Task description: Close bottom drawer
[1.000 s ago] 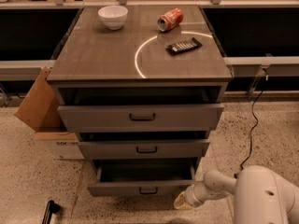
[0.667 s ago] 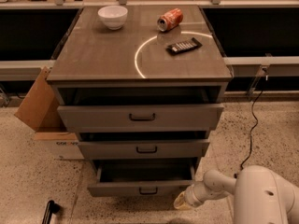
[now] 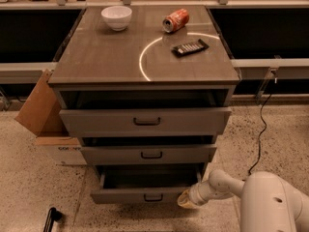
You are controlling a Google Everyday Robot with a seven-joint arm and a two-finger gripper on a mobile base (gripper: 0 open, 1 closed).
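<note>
The bottom drawer [image 3: 140,195] is standing pulled out at the foot of the cabinet, its narrow grey-brown front facing the camera near the floor and its plain grey inside showing as a dark band behind the front panel. Above it the middle drawer [image 3: 147,154] and the top drawer [image 3: 145,121] are also hanging partly open, each front sitting forward of the cabinet body. The gripper [image 3: 186,198] is reaching in low from the right on the white arm [image 3: 219,185], and its yellowish tip is sitting at the right end of the bottom drawer's front panel, touching it or just beside it. I cannot tell which, but the gripper is closed. The small dark handle [image 3: 153,197] is sitting near the middle of the panel, apart from the gripper, so this is looking like a push and not a pull. The step in hand, as I am judging it, is the start of the closing push, with nearly all of the drawer's travel left. The next move is calling for a steady push straight back along the slides. Pressing at one end may be skewing the drawer and binding it, so contact nearer the middle would be serving better. On the counter [image 3: 104,62] a white bowl [image 3: 116,17], a red can [image 3: 175,20] on its side and a dark wrapped snack bar are lying well clear of the work.
</note>
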